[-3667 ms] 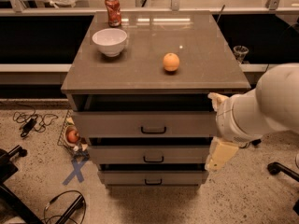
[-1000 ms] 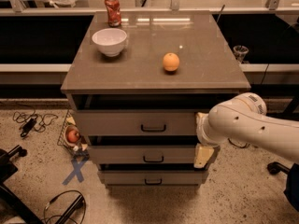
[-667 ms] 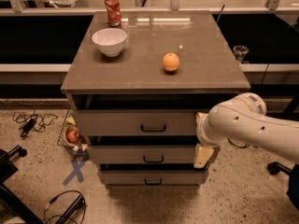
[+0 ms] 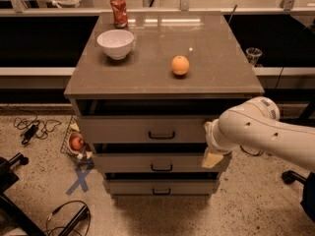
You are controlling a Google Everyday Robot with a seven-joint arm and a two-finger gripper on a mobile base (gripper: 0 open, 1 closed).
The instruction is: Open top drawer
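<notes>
The top drawer (image 4: pixel 123 130) is the uppermost of three grey-taupe drawers in the cabinet, with a small dark bar handle (image 4: pixel 162 135) at its centre. Its front stands a little forward of the cabinet, with a dark gap above it. My gripper (image 4: pixel 211 154) is at the end of the white arm (image 4: pixel 256 132), against the right end of the top drawer's front and well to the right of the handle. Its tip is pale yellow and points down over the second drawer (image 4: pixel 147 162).
On the cabinet top (image 4: pixel 216 77) are a white bowl (image 4: pixel 115 43), a red can (image 4: pixel 118 11) and an orange (image 4: pixel 180 65). The third drawer (image 4: pixel 133 187) is lowest. A wire basket with fruit (image 4: pixel 75 142), cables (image 4: pixel 29 129) and a blue X (image 4: pixel 79 180) are on the floor at left.
Since 3.7 s ago the arm has moved left and lower, bringing the gripper to the right end of the top drawer's front. The gripper shifted slightly and began to close over the last second.
</notes>
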